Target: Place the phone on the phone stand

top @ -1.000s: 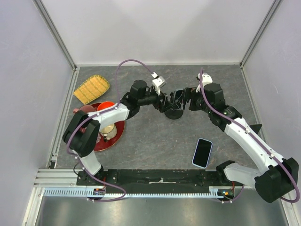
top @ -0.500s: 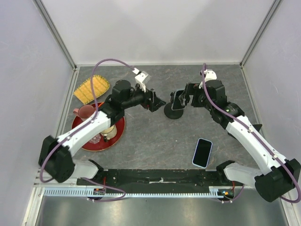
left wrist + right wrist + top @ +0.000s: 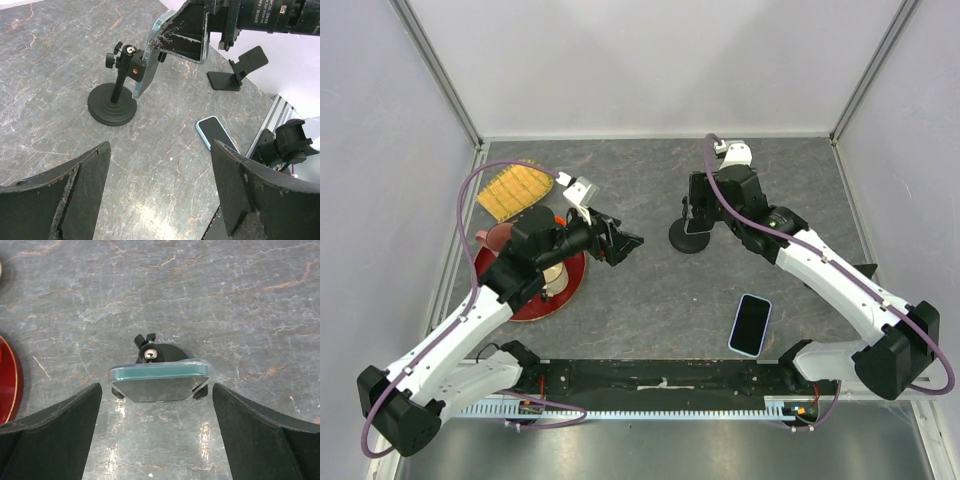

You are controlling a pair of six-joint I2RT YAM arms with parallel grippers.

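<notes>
A light-blue phone [image 3: 159, 382] sits upright in the clamp of a black round-based phone stand [image 3: 688, 240]; both also show in the left wrist view, the phone [image 3: 145, 70] on the stand [image 3: 112, 102]. My right gripper [image 3: 697, 203] hovers just above the phone, open, its fingers [image 3: 55, 435] wide on either side and not touching it. My left gripper [image 3: 623, 243] is open and empty, left of the stand and well apart from it. A second light-blue phone [image 3: 750, 325] lies flat on the table near the front.
A red plate [image 3: 520, 300] at the left holds a pink cup [image 3: 498, 240] and a small jar [image 3: 552, 275]. A yellow woven mat [image 3: 515, 190] lies behind it. A small black angled stand [image 3: 865, 272] stands at the right, also in the left wrist view [image 3: 237, 70].
My left arm has pulled back leftward away from the stand. My right gripper has stayed over the stand and stands open above the phone, which stays on the stand.
</notes>
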